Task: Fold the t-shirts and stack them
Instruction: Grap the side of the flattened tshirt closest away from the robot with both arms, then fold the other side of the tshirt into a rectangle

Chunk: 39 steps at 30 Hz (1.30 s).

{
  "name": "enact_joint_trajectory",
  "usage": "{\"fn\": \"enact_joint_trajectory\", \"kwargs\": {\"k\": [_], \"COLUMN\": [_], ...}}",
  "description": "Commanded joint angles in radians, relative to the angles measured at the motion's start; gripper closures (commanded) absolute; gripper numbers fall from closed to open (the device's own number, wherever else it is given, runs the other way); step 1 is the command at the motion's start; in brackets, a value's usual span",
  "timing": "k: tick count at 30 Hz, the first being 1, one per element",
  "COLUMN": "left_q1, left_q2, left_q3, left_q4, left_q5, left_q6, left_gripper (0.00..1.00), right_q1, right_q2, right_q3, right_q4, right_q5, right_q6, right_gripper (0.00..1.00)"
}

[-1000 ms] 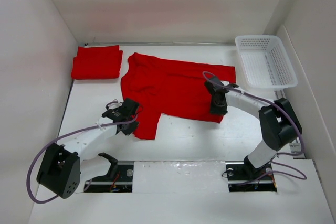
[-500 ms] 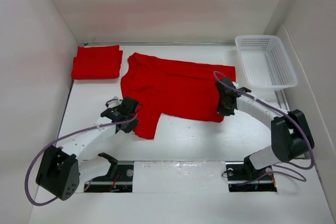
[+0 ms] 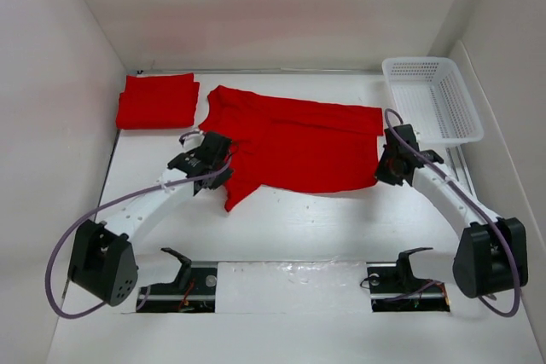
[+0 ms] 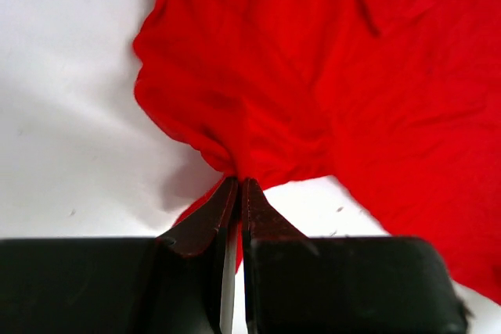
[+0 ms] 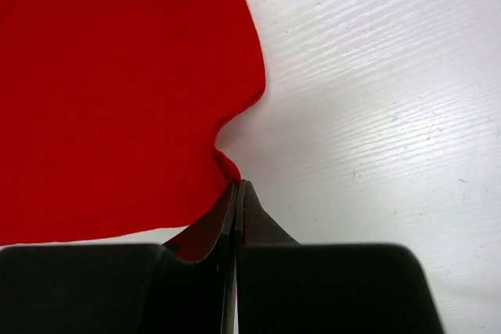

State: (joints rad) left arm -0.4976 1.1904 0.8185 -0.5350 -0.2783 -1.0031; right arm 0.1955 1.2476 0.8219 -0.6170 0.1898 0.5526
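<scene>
A red t-shirt (image 3: 290, 138) lies spread across the middle of the white table. My left gripper (image 3: 215, 170) is shut on the shirt's near left part; in the left wrist view the cloth (image 4: 258, 99) bunches at the gripper (image 4: 239, 181). My right gripper (image 3: 386, 168) is shut on the shirt's near right corner; in the right wrist view the hem (image 5: 227, 163) is pinched at the gripper (image 5: 237, 185). A folded red t-shirt (image 3: 157, 101) lies at the far left.
A white plastic basket (image 3: 431, 100) stands at the far right. White walls close in the table on the left, back and right. Purple cables loop from both arms.
My right gripper has pulled the shirt's near right corner to the right, stretching the cloth flat. My left gripper has moved up and slightly away with its bunch of cloth.
</scene>
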Motion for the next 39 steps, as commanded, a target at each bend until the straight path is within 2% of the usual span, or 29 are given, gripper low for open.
{"fn": "enact_joint_trajectory", "kwargs": {"k": [1,10,16,20,24,32,39], "left_q1": [-0.006,0.04,0.05,0.05,0.091,0.113,0.157], "left_q2": [0.066,0.279,0.402,0.431,0.475,0.561,0.618], "left_q3": [0.102,0.361,0.525,0.582,0.631,0.745,0.804], "left_q4": [0.027,-0.031,-0.066,-0.077,-0.051,-0.051,-0.049], "left_q5": [-0.047,-0.124,-0.168,-0.193,-0.147,-0.156,-0.147], "left_q6": [0.066,0.118,0.164,0.173,0.21,0.271,0.291], "left_gripper": [1.0,1.0,1.0,1.0,1.0,1.0,1.0], "right_q1": [-0.03,-0.077,-0.077,-0.087,-0.087,-0.074,-0.074], "right_q2": [-0.019,0.053,0.105,0.144,0.182,0.231,0.306], "right_q3": [0.02,0.112,0.195,0.239,0.282,0.351,0.411], "right_q4": [0.054,0.072,0.054,0.054,0.045,0.045,0.045], "right_q5": [-0.035,-0.044,0.016,0.036,0.048,0.148,0.166], "right_q6": [-0.028,-0.048,-0.057,-0.066,-0.075,-0.075,-0.085], "right_gripper": [1.0,1.0,1.0,1.0,1.0,1.0,1.0]}}
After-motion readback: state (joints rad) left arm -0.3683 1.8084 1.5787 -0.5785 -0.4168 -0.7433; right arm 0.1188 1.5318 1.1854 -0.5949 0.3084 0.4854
